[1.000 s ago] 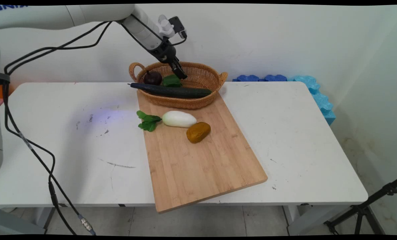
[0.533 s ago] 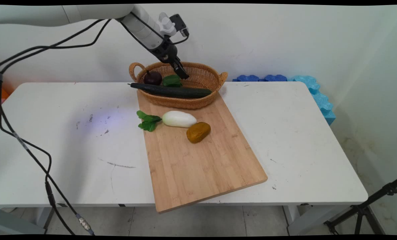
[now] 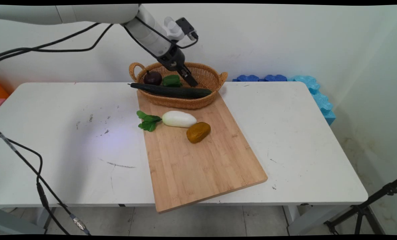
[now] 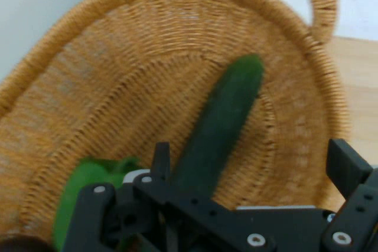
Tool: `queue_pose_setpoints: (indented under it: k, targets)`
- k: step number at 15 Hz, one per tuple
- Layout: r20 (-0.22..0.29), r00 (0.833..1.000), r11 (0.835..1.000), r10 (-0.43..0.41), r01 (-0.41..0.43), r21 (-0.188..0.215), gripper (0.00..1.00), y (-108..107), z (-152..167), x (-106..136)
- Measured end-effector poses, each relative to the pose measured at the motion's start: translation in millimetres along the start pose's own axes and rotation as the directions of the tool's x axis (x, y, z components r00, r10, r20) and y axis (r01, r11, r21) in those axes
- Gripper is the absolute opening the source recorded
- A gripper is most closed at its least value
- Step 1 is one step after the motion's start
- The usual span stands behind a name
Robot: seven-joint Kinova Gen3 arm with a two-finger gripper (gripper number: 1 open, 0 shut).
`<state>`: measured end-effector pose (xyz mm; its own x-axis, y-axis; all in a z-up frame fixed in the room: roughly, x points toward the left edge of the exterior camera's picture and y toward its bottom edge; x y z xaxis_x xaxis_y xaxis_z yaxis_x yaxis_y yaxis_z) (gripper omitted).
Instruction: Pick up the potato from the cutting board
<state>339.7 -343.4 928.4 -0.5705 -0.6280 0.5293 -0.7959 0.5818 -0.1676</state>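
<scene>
Three veggies sit in the wicker basket [image 3: 203,100]: cucumber [image 3: 172,91], green pepper [image 3: 171,80] and a dark purple one [image 3: 152,78]. Pincer [image 3: 192,81] hangs inside, just above the cucumber (can't tell if it's spread). White radish [image 3: 178,119] and brown potato [image 3: 198,132] lie on the cutting board [image 3: 201,163], on the worktop [image 3: 68,150].

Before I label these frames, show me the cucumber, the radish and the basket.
cucumber [image 3: 172,90]: main view, middle of its dark green body.
radish [image 3: 179,119]: main view, middle of its white root.
basket [image 3: 185,102]: main view, its near woven wall.
</scene>
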Motion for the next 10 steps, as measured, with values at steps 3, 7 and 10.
queue_pose_setpoints:
  k: [3, 7, 10]
  targets:
    - [-0.002, 0.999, 0.999, -0.043, 0.043, -0.028, 1.0, 25, -2, -3]
    - [-0.001, 0.997, 0.995, -0.083, 0.083, -0.058, 1.0, 50, -1, -7]
    - [0.003, 0.994, 0.99, -0.112, 0.112, -0.089, 1.0, 73, 1, -13]
